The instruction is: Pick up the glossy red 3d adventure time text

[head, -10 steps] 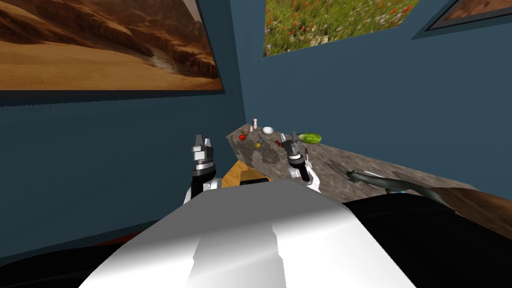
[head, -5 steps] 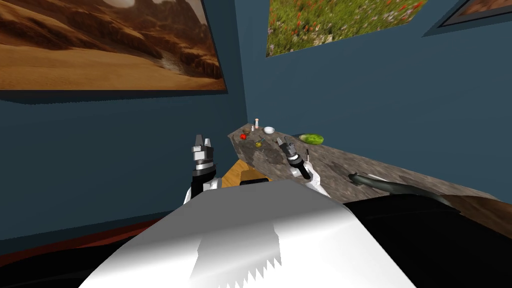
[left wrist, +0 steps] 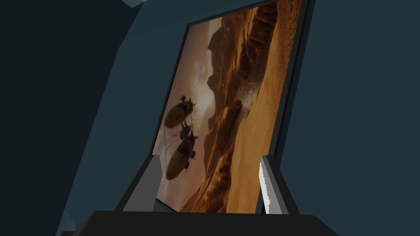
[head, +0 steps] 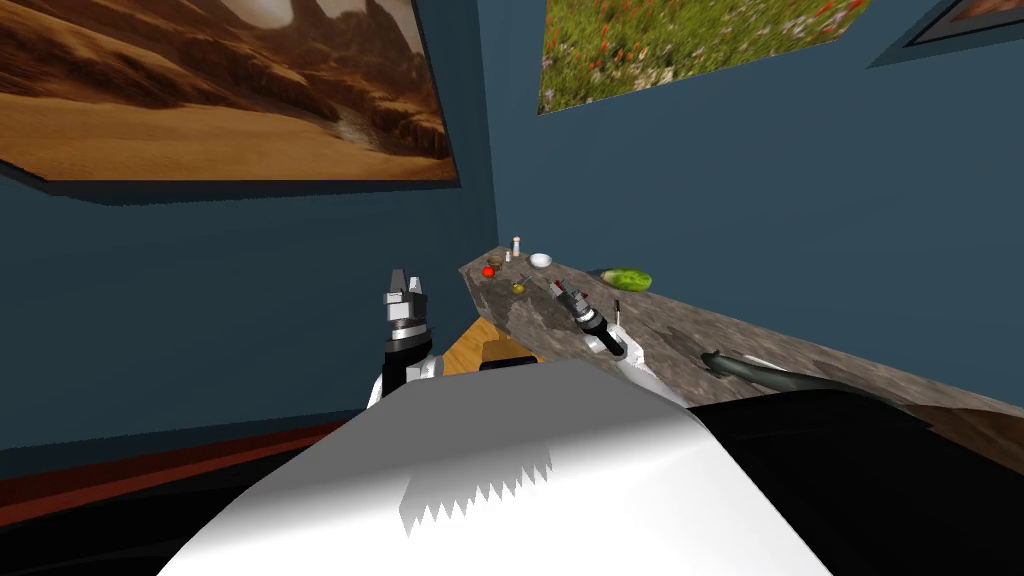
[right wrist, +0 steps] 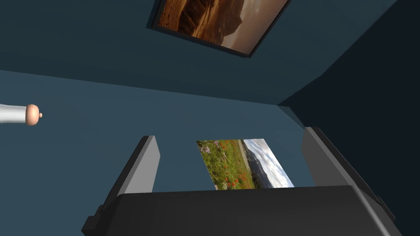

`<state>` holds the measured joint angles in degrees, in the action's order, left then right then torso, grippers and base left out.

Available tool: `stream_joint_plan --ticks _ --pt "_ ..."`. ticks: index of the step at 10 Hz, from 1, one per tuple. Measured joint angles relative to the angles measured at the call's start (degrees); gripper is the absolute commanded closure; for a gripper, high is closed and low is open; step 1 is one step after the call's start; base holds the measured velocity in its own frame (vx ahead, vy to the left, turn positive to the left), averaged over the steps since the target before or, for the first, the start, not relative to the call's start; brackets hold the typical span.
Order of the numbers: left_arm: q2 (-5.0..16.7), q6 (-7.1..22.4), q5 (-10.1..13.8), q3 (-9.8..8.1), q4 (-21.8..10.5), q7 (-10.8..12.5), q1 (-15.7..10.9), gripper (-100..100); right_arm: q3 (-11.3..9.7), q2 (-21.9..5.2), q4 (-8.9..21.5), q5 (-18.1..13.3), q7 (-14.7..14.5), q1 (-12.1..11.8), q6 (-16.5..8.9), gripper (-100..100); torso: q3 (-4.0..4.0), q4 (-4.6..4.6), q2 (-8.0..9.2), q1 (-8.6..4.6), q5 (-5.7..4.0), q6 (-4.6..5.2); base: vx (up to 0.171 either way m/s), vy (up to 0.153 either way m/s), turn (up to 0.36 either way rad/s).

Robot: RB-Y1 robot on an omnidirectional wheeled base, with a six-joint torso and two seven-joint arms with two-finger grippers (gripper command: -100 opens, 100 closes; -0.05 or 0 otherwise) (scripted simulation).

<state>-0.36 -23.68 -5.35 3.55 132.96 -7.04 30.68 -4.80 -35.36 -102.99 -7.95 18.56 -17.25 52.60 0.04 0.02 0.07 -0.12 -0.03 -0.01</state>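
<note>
The right gripper [head: 560,290] is brought lower and farther forward over the bench [head: 700,335], its forearm laid flatter than a second ago, when it was held nearly upright. Its tip is now set at the small red text [head: 554,285], which was seen just beside it before. The whole head view is shifted slightly, a move of the camera, not of the things.

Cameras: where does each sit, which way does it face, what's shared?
Head view: on the head, steeply down-forward at the counter; left gripper and right gripper show.
Left wrist view: on the left hand, beside the counter, facing a wall; open fingers show.
Right wrist view: on the right hand, over the counter, facing a wall; open fingers show.
Shared: the shaker, in head and right wrist views.
</note>
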Motion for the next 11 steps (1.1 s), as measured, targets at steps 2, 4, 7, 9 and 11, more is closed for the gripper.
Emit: stream_joint_plan --ticks 2,4,7,9,11 --pt "0.00 0.00 0.00 0.00 0.00 0.00 0.01 0 -0.44 -2.15 3.13 -0.53 0.51 0.70 1.04 -100 -0.01 0.00 -0.03 0.05 0.00 0.03 -0.020 -0.013 0.068" --pt "0.00 0.00 0.00 0.00 0.00 0.00 0.01 0 -1.64 -4.97 6.49 -1.90 0.96 1.57 2.58 -100 -0.01 0.00 -0.02 0.02 0.00 0.03 -0.028 -0.024 0.107" --pt "0.00 0.00 0.00 0.00 0.00 0.00 0.00 0 -4.17 -9.41 12.93 -4.63 1.71 4.10 5.57 -100 0.01 0.01 0.02 -0.02 0.00 0.00 -0.033 -0.029 0.104" --pt "0.00 0.00 0.00 0.00 0.00 0.00 0.00 0 -5.59 -12.73 16.93 -6.30 2.36 5.38 6.95 -100 0.02 0.01 0.02 -0.01 0.00 0.00 -0.034 -0.026 0.113" --pt "0.00 0.00 0.00 0.00 0.00 0.00 0.00 0 -6.98 -16.38 20.79 -7.97 3.03 6.66 8.52 -100 0.02 0.01 0.02 -0.01 0.00 0.01 -0.036 -0.029 0.123"
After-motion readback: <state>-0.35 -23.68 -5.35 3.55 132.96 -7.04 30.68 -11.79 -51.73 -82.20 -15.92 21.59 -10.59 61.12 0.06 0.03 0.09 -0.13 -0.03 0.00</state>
